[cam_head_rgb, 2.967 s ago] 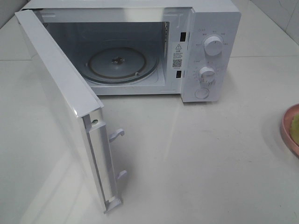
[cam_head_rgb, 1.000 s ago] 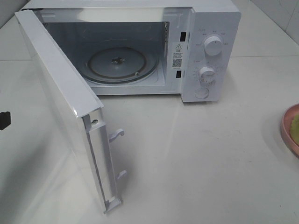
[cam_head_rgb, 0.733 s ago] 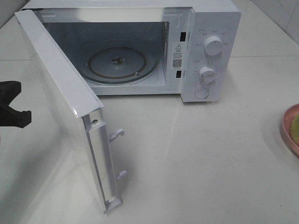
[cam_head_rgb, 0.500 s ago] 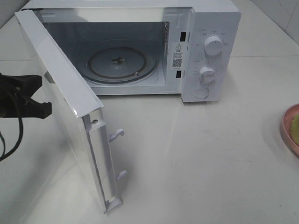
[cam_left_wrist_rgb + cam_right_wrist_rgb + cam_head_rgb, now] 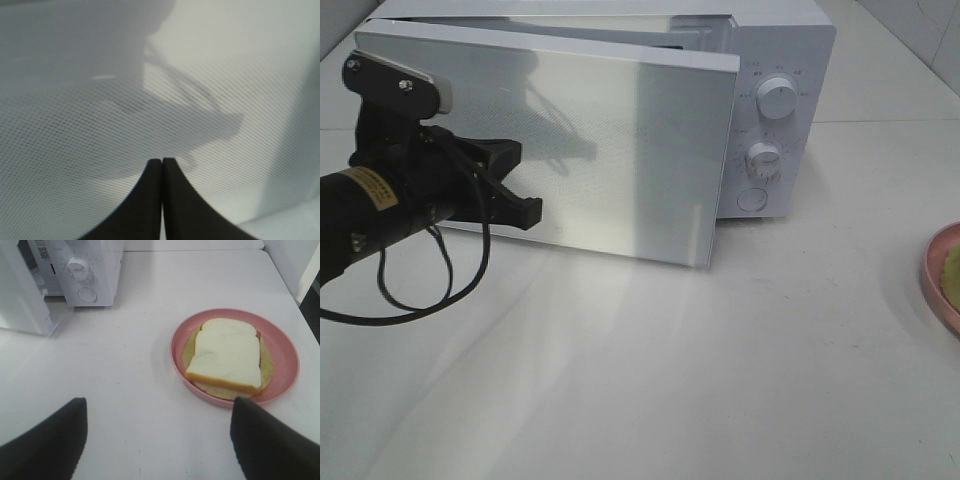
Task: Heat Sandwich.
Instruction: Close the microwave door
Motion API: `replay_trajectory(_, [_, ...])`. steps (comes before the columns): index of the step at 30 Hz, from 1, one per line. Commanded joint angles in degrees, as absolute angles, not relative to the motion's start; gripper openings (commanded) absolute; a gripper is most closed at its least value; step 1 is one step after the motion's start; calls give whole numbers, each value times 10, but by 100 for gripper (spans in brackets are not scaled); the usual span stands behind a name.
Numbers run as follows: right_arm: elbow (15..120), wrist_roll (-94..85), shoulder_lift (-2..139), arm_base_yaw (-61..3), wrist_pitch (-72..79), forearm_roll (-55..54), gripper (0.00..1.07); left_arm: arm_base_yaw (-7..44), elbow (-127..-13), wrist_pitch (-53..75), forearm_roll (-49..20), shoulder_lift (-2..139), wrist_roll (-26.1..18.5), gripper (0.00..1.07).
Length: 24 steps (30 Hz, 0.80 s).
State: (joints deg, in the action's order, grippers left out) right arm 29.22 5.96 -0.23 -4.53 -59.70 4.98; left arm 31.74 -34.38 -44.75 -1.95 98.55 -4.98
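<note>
My left claw [image 5: 525, 212], pressed together, pushes the microwave door [image 5: 610, 160] nearly closed, but the sandwich [image 5: 227, 356] sits outside on its plate [image 5: 285, 347], below my spread right claw [image 5: 157, 440]; latching now heats nothing.

Lighting was bright but uneven. The microwave door [image 5: 580, 150] carried a vertical glare band and a soft arm shadow. The left wrist view was blurred; the fingers [image 5: 172, 210] showed as dark, unfocused shapes.
</note>
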Motion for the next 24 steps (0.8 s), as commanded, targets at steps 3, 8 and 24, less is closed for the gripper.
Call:
replay_trajectory(3, [290,55,-17,-40,-595,50,76,344,-390,-451,-37,1014,-46,0])
replay_trajectory(8, [290,55,-17,-40,-595,50,76,358,-443,-435,-42,1050,-46,0])
replay_trajectory(24, [290,55,-17,-40,-595,50,76,383,-544,-419,-41,1108,-22,0])
